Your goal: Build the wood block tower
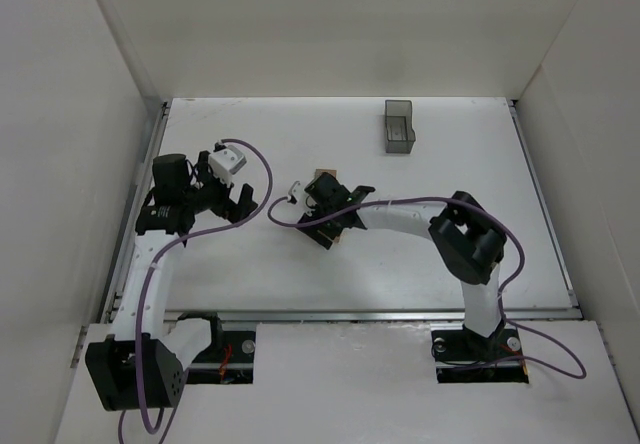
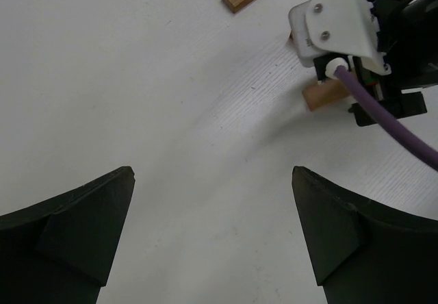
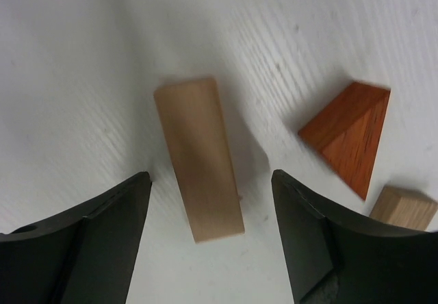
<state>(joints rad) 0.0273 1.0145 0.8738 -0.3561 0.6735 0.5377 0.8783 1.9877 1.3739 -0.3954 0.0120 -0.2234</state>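
Tabletop (image 3: pixel 75 37), tan block (image 3: pixel 200 157) lengthwise in parted right gripper (image 3: pixel 210 181), apparently untouched

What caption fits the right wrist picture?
Open right gripper frames a pale wooden block; an orange triangle block sits nearby.

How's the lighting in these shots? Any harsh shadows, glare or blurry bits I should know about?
Top external: even, soft light, no glare. Right wrist: pale block and orange wedge slightly blurred, soft shadow to the block's right. Left wrist: diffuse grey shadow beside the tan block.
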